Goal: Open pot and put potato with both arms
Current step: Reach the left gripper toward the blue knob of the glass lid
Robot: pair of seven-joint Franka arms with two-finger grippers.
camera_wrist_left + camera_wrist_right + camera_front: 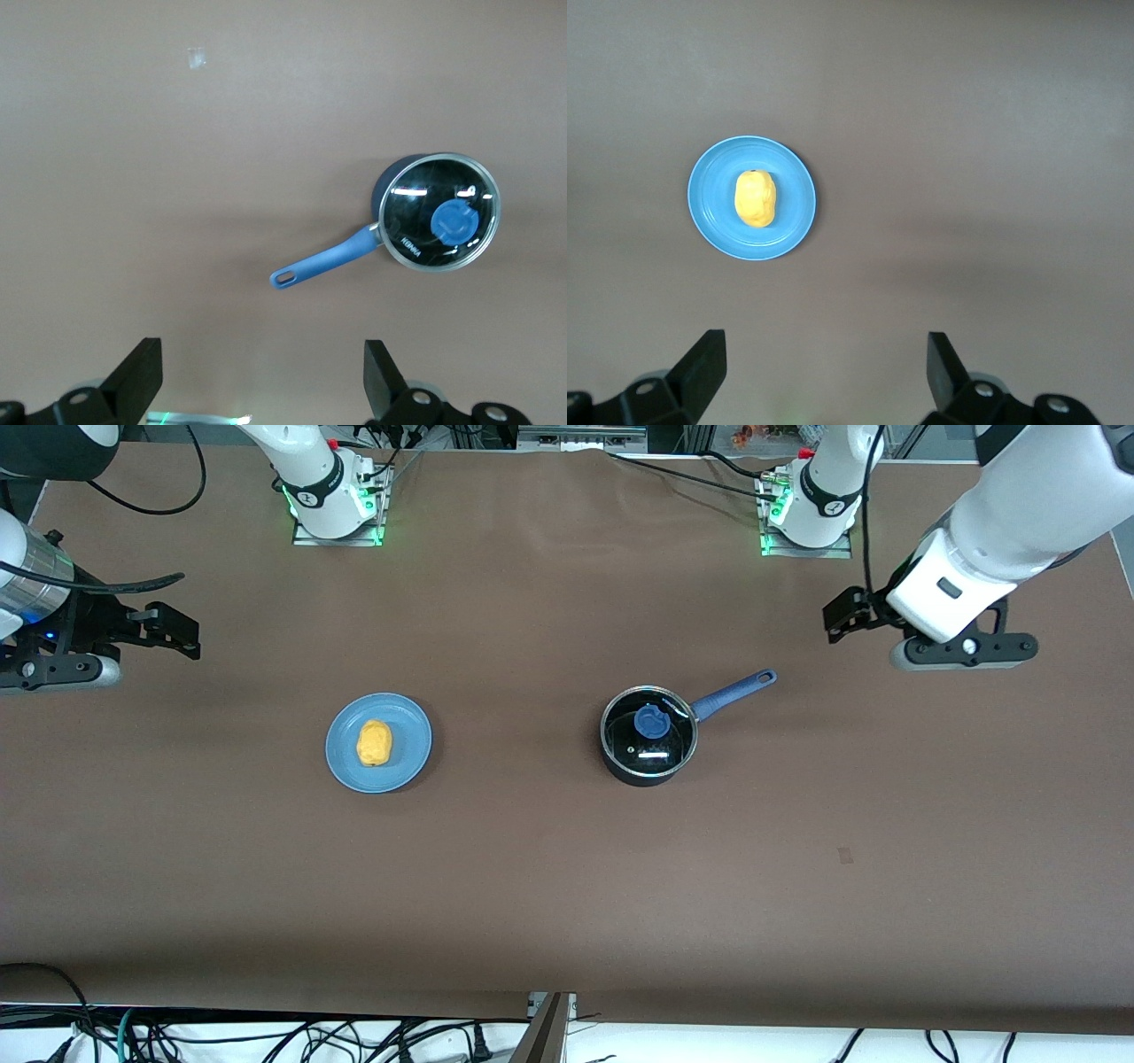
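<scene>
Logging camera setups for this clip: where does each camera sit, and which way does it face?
Front view: high across the table, facing both arm bases; shows both arms, potato on plate, pot.
Left wrist view: looks down at the pot; open left pincer shows.
Right wrist view: looks down at the potato; open right pincer shows.
Shared: front and left wrist both show the pot.

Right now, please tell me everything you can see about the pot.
The pot is a small black saucepan standing upright on the brown table, toward the left arm's end. Its round glass lid, with a metal rim and blue knob, sits closed on it. The long blue handle has a hole at its tip. Nothing else touches it.
</scene>
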